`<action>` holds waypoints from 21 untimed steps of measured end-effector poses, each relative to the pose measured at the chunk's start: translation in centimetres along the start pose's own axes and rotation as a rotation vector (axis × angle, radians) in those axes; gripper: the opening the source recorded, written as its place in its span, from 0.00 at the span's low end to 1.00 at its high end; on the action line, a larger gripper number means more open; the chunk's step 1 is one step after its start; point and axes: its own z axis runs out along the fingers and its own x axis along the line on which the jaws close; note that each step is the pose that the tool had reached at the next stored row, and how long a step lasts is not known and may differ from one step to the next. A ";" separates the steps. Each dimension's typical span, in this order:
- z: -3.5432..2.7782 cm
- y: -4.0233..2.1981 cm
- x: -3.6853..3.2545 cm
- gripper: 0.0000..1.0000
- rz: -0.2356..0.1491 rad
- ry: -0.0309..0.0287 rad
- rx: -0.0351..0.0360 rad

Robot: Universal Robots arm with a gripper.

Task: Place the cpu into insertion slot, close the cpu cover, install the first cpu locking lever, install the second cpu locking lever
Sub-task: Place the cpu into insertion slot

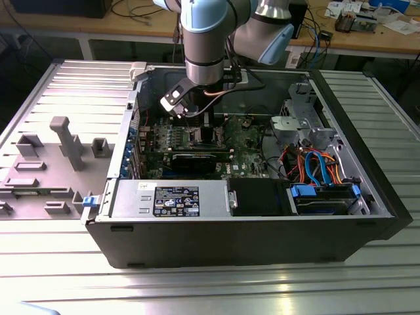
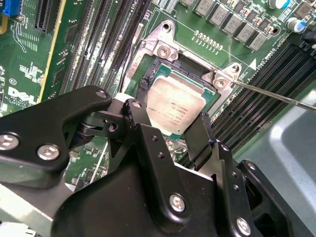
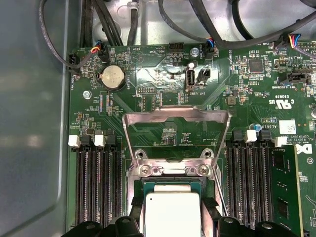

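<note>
My gripper [image 1: 197, 123] reaches down into the open computer case over the green motherboard [image 1: 246, 154]. In both wrist views its black fingers [image 2: 140, 116] stand on two opposite sides of the cpu [image 2: 175, 104], a silvery square chip, and are shut on it. The cpu [image 3: 173, 213] sits level right at the insertion slot [image 3: 168, 184], whose dark rim [image 2: 148, 81] shows around it; whether it is fully seated I cannot tell. The cpu cover [image 3: 177, 115], a silvery frame with a window, stands swung open beside the slot. A thin wire locking lever [image 2: 276, 95] sticks out beside the slot.
Long black memory slots [image 3: 96, 182] flank the slot on both sides [image 3: 252, 182]. A graphics card [image 1: 197, 159], the labelled power supply box [image 1: 174, 197] and a drive bay with blue and orange cables [image 1: 318, 167] fill the case. A grey fixture tray [image 1: 59, 157] lies at the exterior view's left.
</note>
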 end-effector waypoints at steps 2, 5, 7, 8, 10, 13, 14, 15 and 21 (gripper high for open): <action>0.10 0.02 0.00 0.54 0.000 -0.0003 0.0004; 0.23 0.05 0.00 0.54 0.000 0.0000 0.0000; 0.25 0.05 -0.01 0.54 0.000 -0.0002 0.0001; 0.25 0.05 -0.01 0.54 0.000 -0.0001 0.0001; 0.26 0.05 -0.01 0.54 0.000 -0.0001 0.0001; 0.27 0.05 -0.01 0.54 0.000 -0.0001 0.0001; 0.27 0.04 -0.01 0.54 0.000 -0.0002 0.0001; 0.29 0.05 0.00 0.55 0.000 0.0002 -0.0002; 0.31 0.05 -0.01 0.62 0.000 0.0000 0.0000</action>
